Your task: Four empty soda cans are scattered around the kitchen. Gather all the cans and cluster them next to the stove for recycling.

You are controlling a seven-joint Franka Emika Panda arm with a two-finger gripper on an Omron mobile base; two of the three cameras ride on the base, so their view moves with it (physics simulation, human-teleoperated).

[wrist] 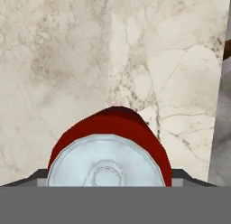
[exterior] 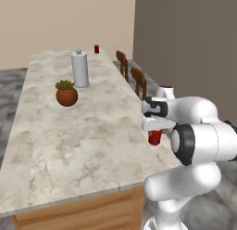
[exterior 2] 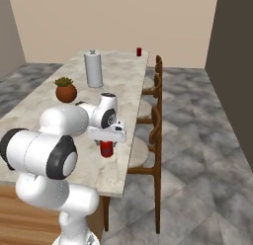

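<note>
Marble island (exterior: 69, 141): gripper (exterior: 156, 131) straddles red can (exterior: 155, 137).

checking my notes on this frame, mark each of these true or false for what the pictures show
1. The gripper is right above a red can near the counter's edge. True.
2. The far can at the counter's other end is purple. False: it is red.
3. The potted plant stands nearer the robot than the tall cylinder. True.
4. The near can lies on its side. False: it stands upright, silvery top up in the hand view.
5. Wooden chairs line one side of the counter. True.
6. The plant is touching the cylinder. False: they stand apart.
</note>
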